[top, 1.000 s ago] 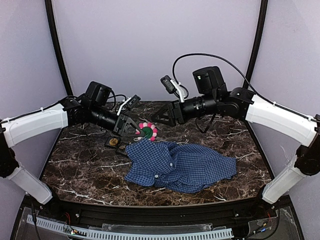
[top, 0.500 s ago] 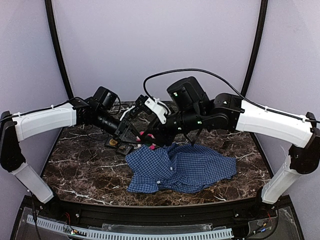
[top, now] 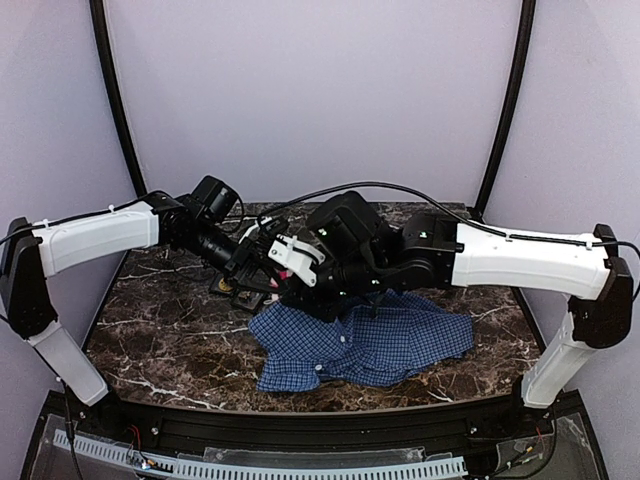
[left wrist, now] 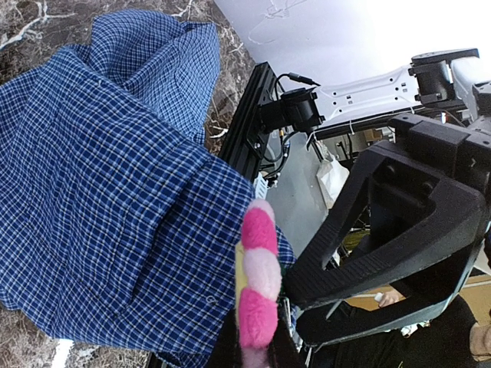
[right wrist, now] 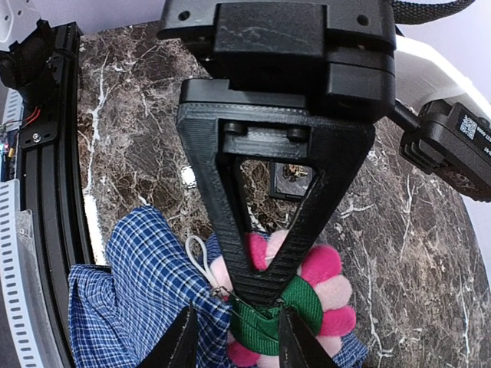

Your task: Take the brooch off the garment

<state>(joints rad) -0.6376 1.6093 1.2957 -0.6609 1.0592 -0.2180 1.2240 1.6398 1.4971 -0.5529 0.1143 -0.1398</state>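
The brooch (right wrist: 326, 295), a pink pom-pom flower with a green centre, is pinned to the collar end of the blue checked shirt (top: 370, 340). My left gripper (top: 262, 272) is shut on the brooch and holds it a little above the table. In the left wrist view the brooch (left wrist: 259, 276) stands edge-on between the fingers of that gripper (left wrist: 257, 349), against the shirt (left wrist: 115, 192). My right gripper (top: 300, 292) is open, and in its wrist view (right wrist: 238, 341) its fingers straddle the green centre and the pin. The shirt (right wrist: 146, 284) hangs from the pin.
A small dark square tile (top: 225, 285) with a gold piece lies on the marble table (top: 150, 340) just under the left gripper; it also shows in the right wrist view (right wrist: 291, 178). The two grippers are almost touching. The table's black front rail (top: 300, 430) runs below the shirt.
My right arm has swung left and down until its fingers sit round the brooch. My left gripper has kept hold of the brooch and the shirt's near left corner has shifted towards the front and slightly right.
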